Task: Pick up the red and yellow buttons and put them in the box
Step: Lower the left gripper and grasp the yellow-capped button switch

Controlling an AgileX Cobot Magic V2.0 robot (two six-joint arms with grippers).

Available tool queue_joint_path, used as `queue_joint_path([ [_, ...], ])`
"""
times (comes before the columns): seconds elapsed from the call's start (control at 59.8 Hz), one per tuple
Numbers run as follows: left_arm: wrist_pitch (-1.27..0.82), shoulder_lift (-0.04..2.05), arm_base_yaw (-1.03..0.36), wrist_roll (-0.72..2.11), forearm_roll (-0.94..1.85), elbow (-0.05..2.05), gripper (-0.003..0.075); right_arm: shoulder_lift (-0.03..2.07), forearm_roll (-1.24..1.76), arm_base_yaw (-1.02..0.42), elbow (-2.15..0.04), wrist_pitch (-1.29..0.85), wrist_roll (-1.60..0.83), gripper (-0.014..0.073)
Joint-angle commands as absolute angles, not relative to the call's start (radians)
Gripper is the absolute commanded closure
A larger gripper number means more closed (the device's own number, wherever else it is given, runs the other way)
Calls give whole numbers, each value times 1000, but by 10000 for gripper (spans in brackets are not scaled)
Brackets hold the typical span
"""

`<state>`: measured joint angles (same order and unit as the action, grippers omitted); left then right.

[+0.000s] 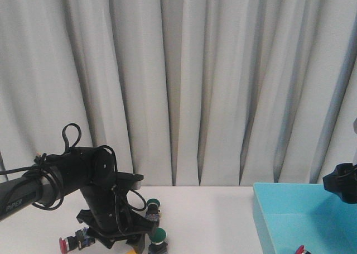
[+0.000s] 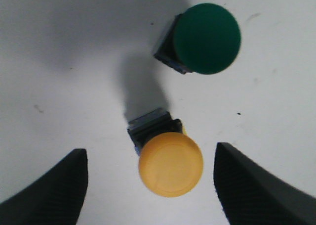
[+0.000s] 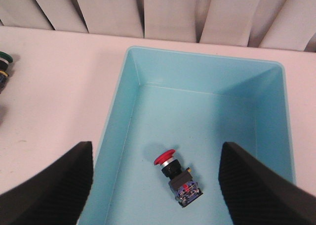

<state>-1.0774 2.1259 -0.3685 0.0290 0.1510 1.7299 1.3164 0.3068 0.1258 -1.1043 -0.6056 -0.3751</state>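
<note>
Yellow button (image 2: 170, 163) upright, cap towards camera

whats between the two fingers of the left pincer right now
The yellow button stands upright between the left pincer fingers, untouched by either, bare white table on both sides. The left wrist view shows it; the green button sits beyond.

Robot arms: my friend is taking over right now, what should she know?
Left tool: open, fingers either side of a yellow button on the table, not gripped. A green one lies beyond; leave it.
Right tool: open, empty, above the box.
Done: one red button lies in the box.
Left: grab the yellow one, then the red button at the table's front edge.
</note>
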Motion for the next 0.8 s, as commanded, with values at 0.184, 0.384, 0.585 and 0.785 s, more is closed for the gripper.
queue_joint_path([
  [0.184, -1076, 2070, -374, 0, 187, 1765, 202, 1279, 348, 128, -1134, -554, -386, 71],
  [0.384, -1080, 2070, -377, 27, 214, 1765, 202, 1279, 361, 128, -1134, -554, -388, 71],
  [0.585, -1087, 2084, -394, 23, 220, 1765, 202, 1279, 362, 128, -1134, -554, -390, 71],
  [0.785, -1105, 2119, -403, 23, 219, 1765, 202, 1279, 366, 128, -1134, -557, -390, 71],
])
